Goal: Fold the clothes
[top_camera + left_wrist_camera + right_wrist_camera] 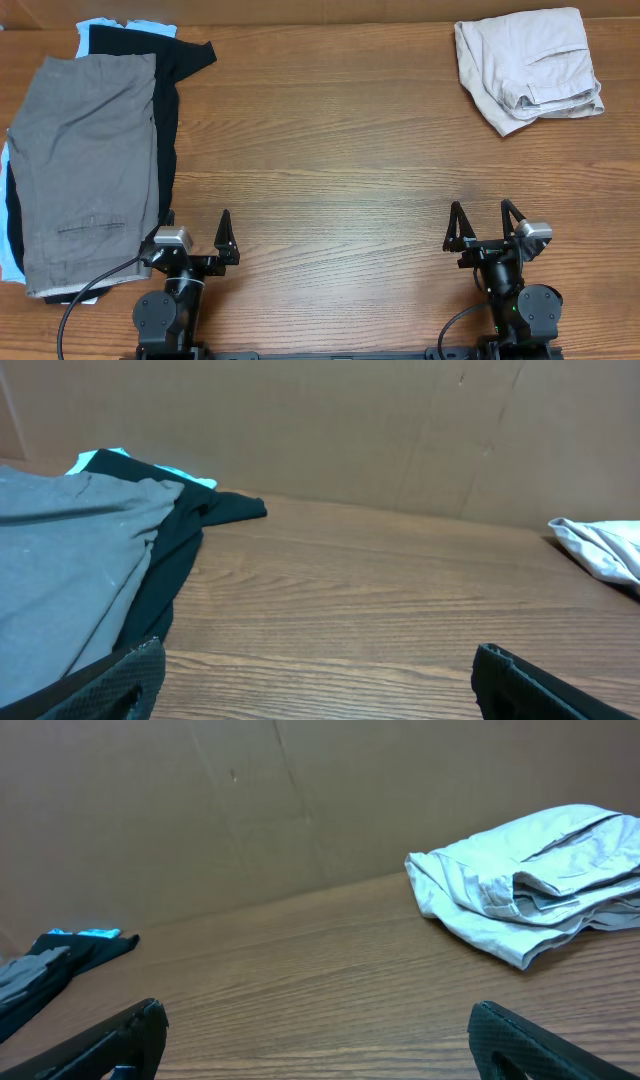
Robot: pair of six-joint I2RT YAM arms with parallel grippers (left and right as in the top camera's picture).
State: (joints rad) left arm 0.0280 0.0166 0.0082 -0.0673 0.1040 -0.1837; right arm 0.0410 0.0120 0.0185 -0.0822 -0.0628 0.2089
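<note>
At the counter's point(330, 150) left edge lay grey shorts point(90, 170), likely soft and light, best pinched at the waistband corners; beige shorts point(528, 70) sat at the far-right corner. The left pincer point(197, 228) and right pincer point(482, 215) gaped wide, empty.

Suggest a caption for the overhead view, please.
Left gripper and right gripper open; beige shorts folded right, grey shorts atop pile left.

Left gripper point(196, 228) jaws apart, right gripper point(482, 218) jaws apart
</note>
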